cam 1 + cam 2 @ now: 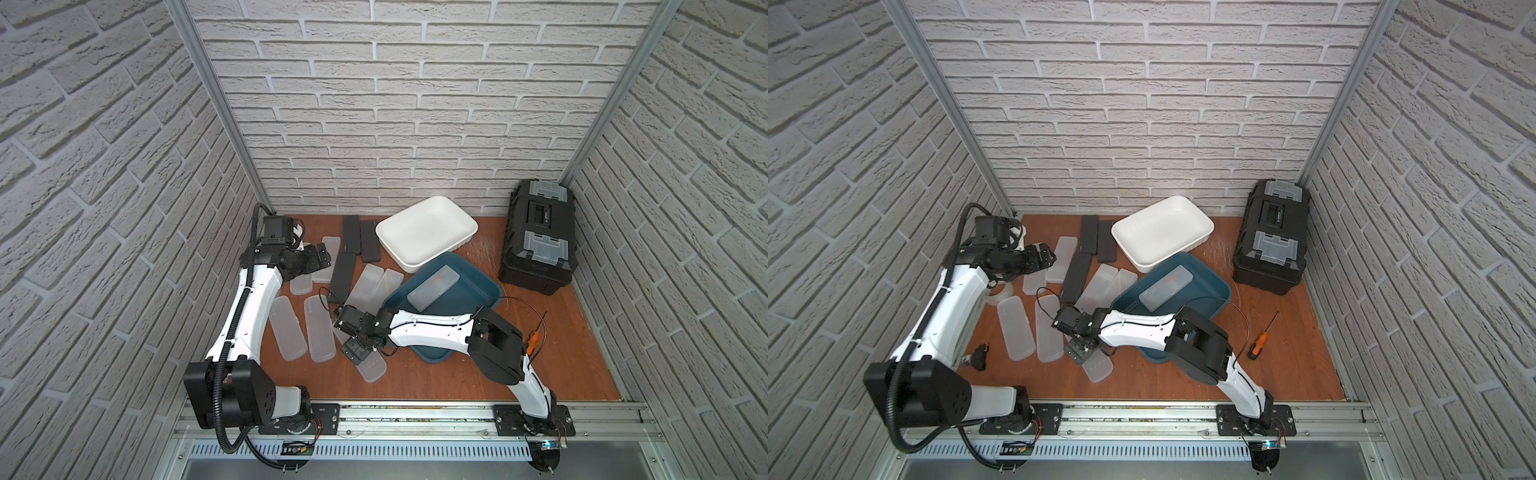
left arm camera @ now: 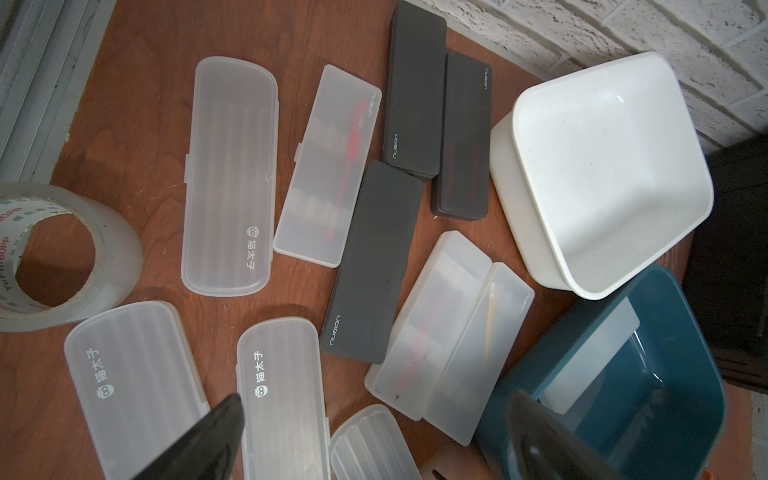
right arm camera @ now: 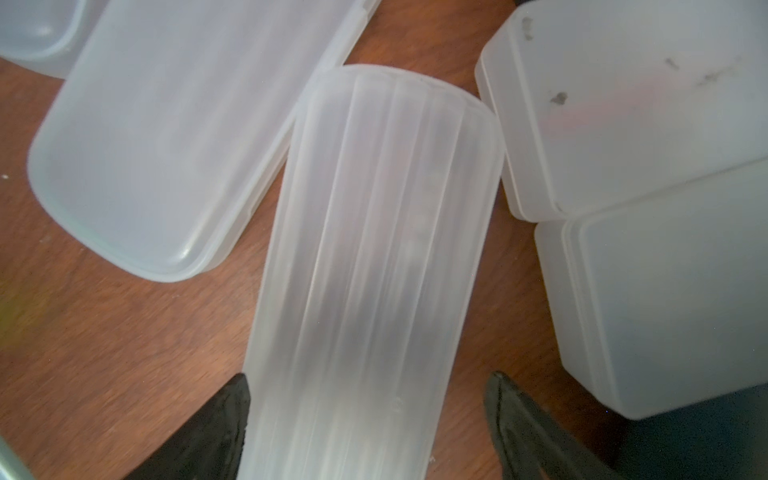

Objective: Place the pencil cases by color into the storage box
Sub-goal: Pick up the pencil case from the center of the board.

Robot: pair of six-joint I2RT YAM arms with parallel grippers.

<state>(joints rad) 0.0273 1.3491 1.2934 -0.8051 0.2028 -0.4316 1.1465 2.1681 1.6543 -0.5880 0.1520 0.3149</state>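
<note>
Right wrist view: ribbed frosted case (image 3: 374, 249) flat on tabletop (image 3: 104, 332), straddled by right tool (image 3: 368, 376), jaws apart. Centre over long edges, squeeze gently, lift clear of neighbouring cases (image 3: 166, 145), carry to blue bin (image 1: 469, 286); left tool (image 2: 376, 397) spread wide.

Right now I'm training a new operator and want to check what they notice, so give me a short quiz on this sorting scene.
1. True or false: the white bin already holds a black pencil case.
2. How many pencil cases lie in the blue bin? A) none B) one C) three
3. Fill in: the ribbed frosted case on the table sits between the jaws of the ____ end effector.

Key
1. False: it holds nothing.
2. B: a single frosted case.
3. Right: the right end effector straddles it with its jaws apart.
</note>
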